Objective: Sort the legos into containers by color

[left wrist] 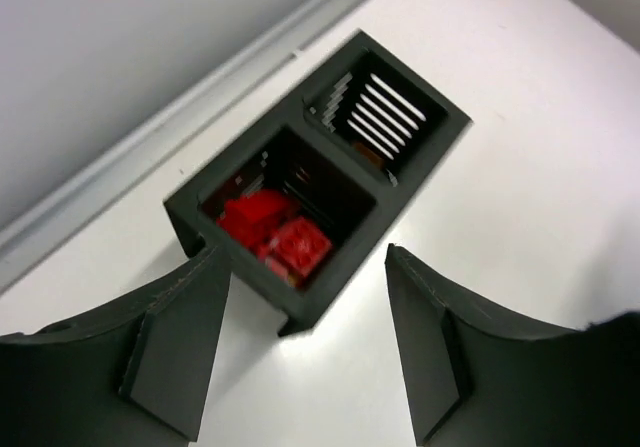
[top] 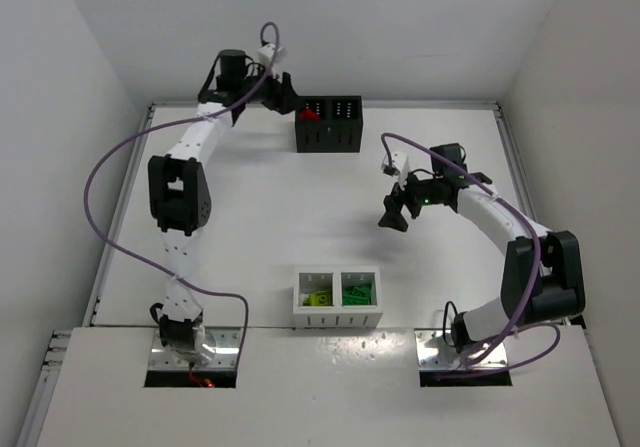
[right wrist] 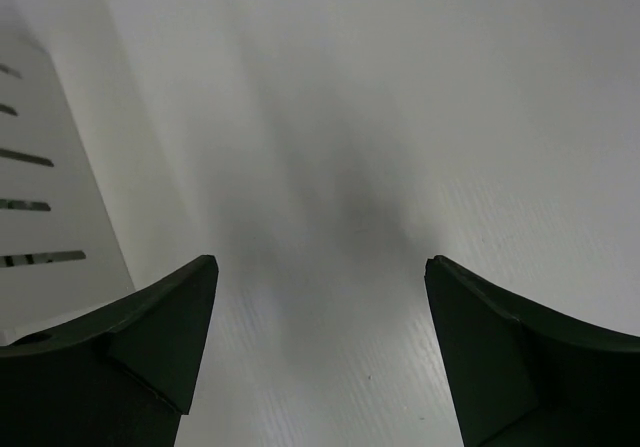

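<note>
**A:** Black fingers (left wrist: pixel 175 357) of the left claw (left wrist: pixel 305 257) stand apart, hanging just over one corner of the black box (left wrist: pixel 425 142).

**B:** What lies in that box?

**A:** Red legos (left wrist: pixel 272 225) are heaped in the compartment nearer the claw. The other compartment is too dim to read (I make out only slots of light in its wall).

**B:** And where does the box stand?

**A:** At the far side of the tabletop (top: pixel 260 227), close to the back wall, with the left arm stretched out to it.

**B:** The right claw?

**A:** The right claw (right wrist: pixel 318 267) is spread wide too, with nothing in its grip, over bare tabletop. The slotted side of the white box (right wrist: pixel 40 217) shows at the left edge of its wrist view.

**B:** And seen from above?

**A:** The white box stands near the arms' bases, well apart from the black one. Lime legos (top: pixel 319 297) lie in its left compartment and dark green legos (top: pixel 355 293) in its right. The right claw hangs beyond it and off to the right (roughly between the two boxes in depth).
</note>
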`<state>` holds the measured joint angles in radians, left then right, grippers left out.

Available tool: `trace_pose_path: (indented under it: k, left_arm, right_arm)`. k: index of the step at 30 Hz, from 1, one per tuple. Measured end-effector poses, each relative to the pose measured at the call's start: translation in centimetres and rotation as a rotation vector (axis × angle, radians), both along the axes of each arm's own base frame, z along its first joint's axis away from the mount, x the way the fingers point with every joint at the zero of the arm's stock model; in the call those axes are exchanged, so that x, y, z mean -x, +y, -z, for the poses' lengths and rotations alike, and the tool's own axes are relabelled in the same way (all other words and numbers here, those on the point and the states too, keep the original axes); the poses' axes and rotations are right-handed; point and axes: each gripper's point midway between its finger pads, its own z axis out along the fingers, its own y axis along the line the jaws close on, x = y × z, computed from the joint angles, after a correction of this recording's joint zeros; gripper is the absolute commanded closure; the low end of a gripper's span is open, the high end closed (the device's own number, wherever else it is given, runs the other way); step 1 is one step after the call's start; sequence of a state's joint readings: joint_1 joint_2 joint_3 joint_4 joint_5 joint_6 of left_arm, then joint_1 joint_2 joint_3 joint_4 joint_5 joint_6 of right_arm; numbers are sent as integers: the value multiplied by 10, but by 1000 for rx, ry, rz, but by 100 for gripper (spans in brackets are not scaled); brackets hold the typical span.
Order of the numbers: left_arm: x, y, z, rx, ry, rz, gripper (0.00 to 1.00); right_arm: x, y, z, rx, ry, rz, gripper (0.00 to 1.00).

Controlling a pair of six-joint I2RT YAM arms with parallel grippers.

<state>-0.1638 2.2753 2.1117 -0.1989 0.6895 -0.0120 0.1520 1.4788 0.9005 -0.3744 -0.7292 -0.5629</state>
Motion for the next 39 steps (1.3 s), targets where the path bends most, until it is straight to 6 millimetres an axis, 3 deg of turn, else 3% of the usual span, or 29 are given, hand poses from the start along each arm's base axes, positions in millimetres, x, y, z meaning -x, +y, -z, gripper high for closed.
trace_pose_path:
  k: [1,6,9,11,13,18,21,23,27,30,33,39]
  left_arm:
    - [4,8,0,20,22,30,37]
    - [31,57,17,57,157,116,47]
    - [54,76,38,26,229,135,50]
    - [82,75,53,1,297,165,50]
    - [102,71,60,-33,317,211,49]
    - [154,66,67,-146,332,378,50]
    - [188,69,71,-212,332,463,50]
    - [216,73,70,-264,327,512,52]
    - [256,68,50,-329,261,588,53]
    - [273,60,39,-345,223,623,54]
    - [282,57,43,-344,248,605,54]
    - [278,63,55,-309,319,448,53]
  right_arm:
    - [7,1,1,1,28,-24,19]
    - [-4,12,-15,-2,70,-196,44]
    - [7,14,-13,0,88,-305,46]
    - [25,12,-9,2,128,-363,46]
    - [38,11,-7,7,150,-408,38]
    - [67,4,-7,11,164,-520,43]
    - [95,-1,-6,14,122,-569,43]
    - [108,-3,-13,20,78,-589,43]
    - [115,-3,-26,17,28,-610,46]
    - [118,-4,-28,17,25,-615,46]
    - [125,-4,-35,21,-3,-617,45]
    - [129,-2,-55,24,-16,-613,45]
